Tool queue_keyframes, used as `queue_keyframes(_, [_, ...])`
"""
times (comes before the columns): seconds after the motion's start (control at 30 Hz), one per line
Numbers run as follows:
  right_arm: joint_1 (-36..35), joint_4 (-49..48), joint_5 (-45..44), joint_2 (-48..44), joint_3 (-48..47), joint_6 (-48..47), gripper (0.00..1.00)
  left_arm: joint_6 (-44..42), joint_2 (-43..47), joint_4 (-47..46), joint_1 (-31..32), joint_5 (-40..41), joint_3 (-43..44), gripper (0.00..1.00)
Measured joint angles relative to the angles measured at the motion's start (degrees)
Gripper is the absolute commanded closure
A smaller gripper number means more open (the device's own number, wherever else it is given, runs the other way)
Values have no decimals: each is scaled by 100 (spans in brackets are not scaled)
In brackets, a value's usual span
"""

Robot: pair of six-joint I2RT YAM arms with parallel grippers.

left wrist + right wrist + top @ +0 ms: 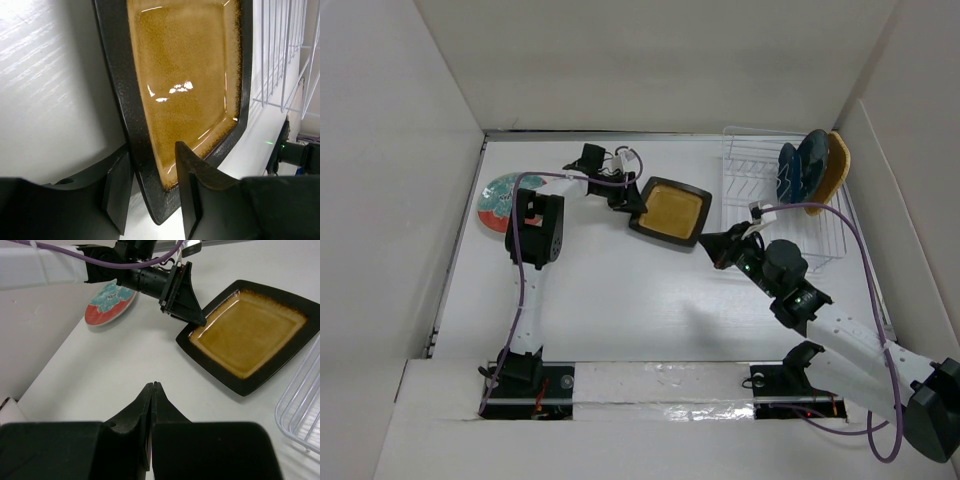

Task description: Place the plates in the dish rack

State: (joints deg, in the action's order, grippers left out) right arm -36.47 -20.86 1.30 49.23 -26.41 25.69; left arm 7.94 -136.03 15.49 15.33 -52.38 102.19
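Note:
The black-rimmed mustard square plate (672, 212) lies flat on the table left of the white wire dish rack (750, 170). My left gripper (635, 203) is open, with its jaws either side of the plate's left rim (150, 150); a gap shows beside one finger. My right gripper (720, 246) is shut and empty, above the table just in front of the plate (152, 384). The dark blue leaf plate (786, 170), grey-teal plate (811, 158) and orange plate (837, 165) stand in the rack's far right end. The red-rimmed teal floral plate (495, 200) lies at the far left.
White walls close in the table on the left, back and right. The rack's wires (285, 60) stand close past the mustard plate (185, 60). The left arm's purple cable loops above the floral plate (110, 300).

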Motion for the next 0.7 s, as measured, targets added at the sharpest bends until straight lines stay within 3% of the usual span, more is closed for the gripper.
queue_keyframes(0.03, [0,2,0,0,0,0,100,-4,0,2,17,35,-9,72])
queue_keyframes(0.07, [0,7,0,-2,0,0,100,0,0,2,33,79,-15,89])
queue_keyframes(0.1, [0,11,0,-2,0,0,100,-2,0,4,46,170,-28,98])
queue_keyframes(0.37, [0,114,-4,-9,0,-24,99,546,254,-446,57,140,-627,100])
queue_keyframes(0.43, [0,118,-22,-20,0,-28,94,662,474,-660,26,254,-984,100])
queue_keyframes(0.47, [0,120,-24,-26,0,-37,90,730,603,-743,9,328,-1187,100])
queue_keyframes(0.53, [0,127,-31,-42,0,-26,70,890,901,-927,-46,459,-1613,100])
queue_keyframes(0.57, [0,125,-31,-44,0,-52,55,957,1062,-986,-83,531,-1838,100])
queue_keyframes(0.7, [2,127,17,-15,-2,-35,30,1132,1834,-1150,-164,894,-2516,100])
